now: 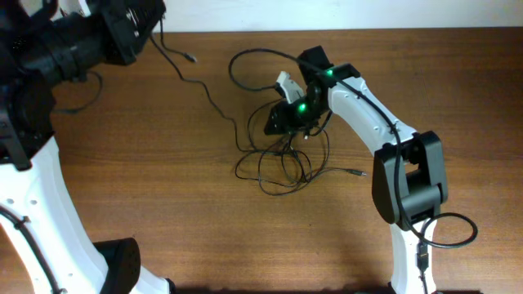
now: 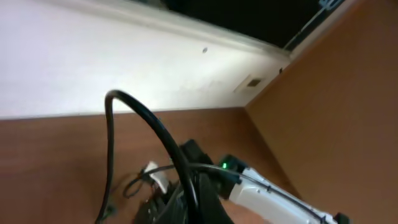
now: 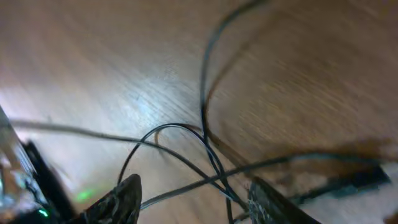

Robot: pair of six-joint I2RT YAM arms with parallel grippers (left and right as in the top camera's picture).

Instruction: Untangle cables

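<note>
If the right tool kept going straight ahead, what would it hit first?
The right tool would likely meet the thin cables crossing just ahead of it, then the table; depth is unclear.

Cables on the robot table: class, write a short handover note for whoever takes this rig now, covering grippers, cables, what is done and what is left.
Right gripper: open, low over the tangle, strands crossing between its fingers, none gripped.
Left gripper: at the far corner; fingers shut. One cord runs from it into the tangle.
Cables: knotted loops, one plug end lying free beside them.
Done: nothing separated.
Left: all the untangling.
</note>
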